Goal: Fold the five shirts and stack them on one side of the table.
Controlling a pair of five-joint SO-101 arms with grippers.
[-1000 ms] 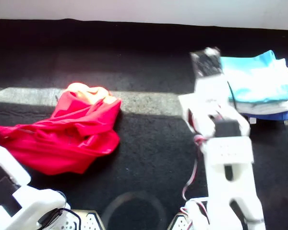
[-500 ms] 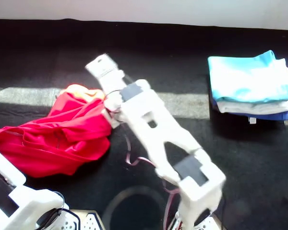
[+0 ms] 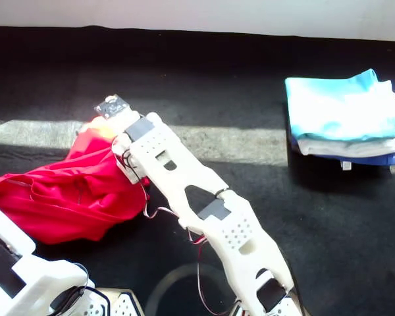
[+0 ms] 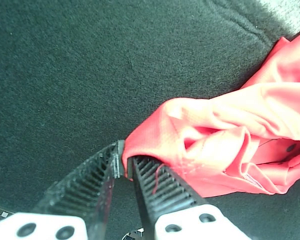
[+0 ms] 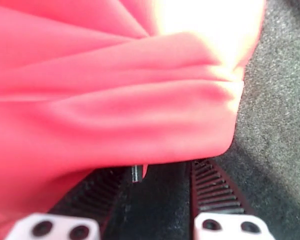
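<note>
Cannot read any text, number or sign. Small white tag (image 3: 345,165) at the lower edge of the shirt stack (image 3: 342,112), right side of the high view: print too small to make out.

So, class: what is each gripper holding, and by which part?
Left gripper pinches the red shirt by an edge corner; right gripper is open at it, holding nothing.
</note>
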